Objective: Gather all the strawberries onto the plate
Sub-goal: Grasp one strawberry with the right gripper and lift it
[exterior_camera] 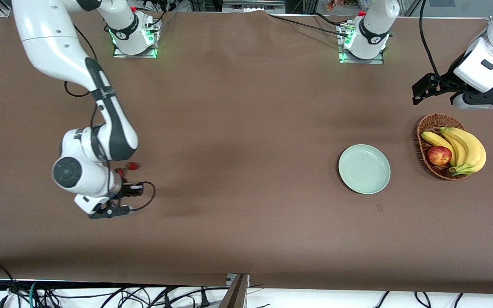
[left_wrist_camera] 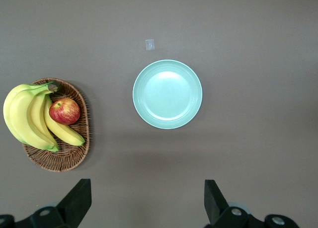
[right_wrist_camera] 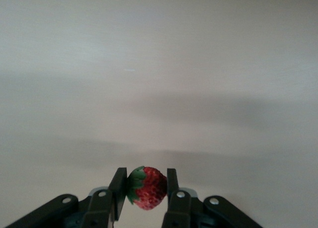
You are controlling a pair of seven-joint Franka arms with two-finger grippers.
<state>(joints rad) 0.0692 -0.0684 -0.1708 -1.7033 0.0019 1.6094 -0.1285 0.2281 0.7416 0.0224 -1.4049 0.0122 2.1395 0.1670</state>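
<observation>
Between the fingers of the right end effector (right_wrist_camera: 144,190) a strawberry (right_wrist_camera: 146,188) is clamped, low over the bench (exterior_camera: 246,205) at the right arm's end. Two more strawberries lie beside it. A carry to the plate (exterior_camera: 364,168) is judged next. The left end effector (left_wrist_camera: 148,200) waits wide open and empty near the fruit basket.

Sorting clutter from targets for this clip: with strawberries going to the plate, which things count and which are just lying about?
Part of the job:
- strawberry clamped in the right end effector
- two strawberries on the table beside that arm's wrist
- plate, nothing on it

Just lying about:
- wicker basket with bananas and apple
- left end effector, open, waiting near the fruit basket
</observation>
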